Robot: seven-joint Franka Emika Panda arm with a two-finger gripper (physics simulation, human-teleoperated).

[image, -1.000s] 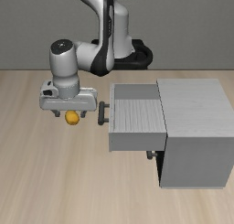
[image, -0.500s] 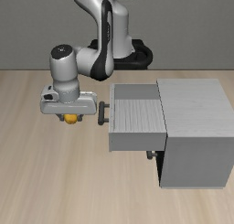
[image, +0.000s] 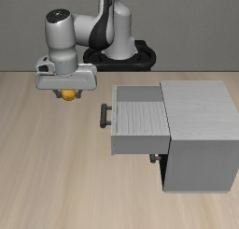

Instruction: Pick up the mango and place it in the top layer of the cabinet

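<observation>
The mango (image: 67,94), small and yellow-orange, hangs just under my gripper (image: 66,93) at the exterior view's left, well above the wooden floor. My fingers close on it from two sides beneath the grey hand. The grey cabinet (image: 198,130) stands at the exterior view's right. Its top drawer (image: 140,125) is pulled out toward the left, with a dark handle (image: 106,114) at its front. The gripper with the mango is left of that handle and higher than the drawer.
A second dark handle (image: 155,159) of a lower drawer pokes out under the open drawer. The robot's black base (image: 140,55) sits behind the cabinet. Bare wooden floor (image: 56,177) spreads across the left and front.
The gripper has risen with the mango held in it, lifting it off the floor and shifting slightly toward the back. The cabinet and drawer have not moved.
</observation>
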